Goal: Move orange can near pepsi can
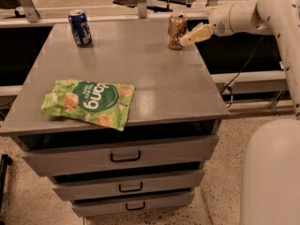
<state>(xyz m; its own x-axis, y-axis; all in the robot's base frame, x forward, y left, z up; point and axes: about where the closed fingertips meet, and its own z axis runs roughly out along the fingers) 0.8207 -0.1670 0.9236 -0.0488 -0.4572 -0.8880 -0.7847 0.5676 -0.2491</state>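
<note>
The orange can (176, 30) stands upright at the far right of the grey cabinet top (140, 74). The pepsi can (80, 27) stands upright at the far left, well apart from it. My gripper (184, 40) reaches in from the right on the white arm (234, 18). Its tip is right at the orange can's right side, near the top of the can. The can stands on the top, not lifted.
A green snack bag (89, 102) lies flat at the front left of the top. The cabinet has three drawers (124, 156) below. A rail and table legs (140, 3) run behind the top. My white base (272, 172) fills the lower right.
</note>
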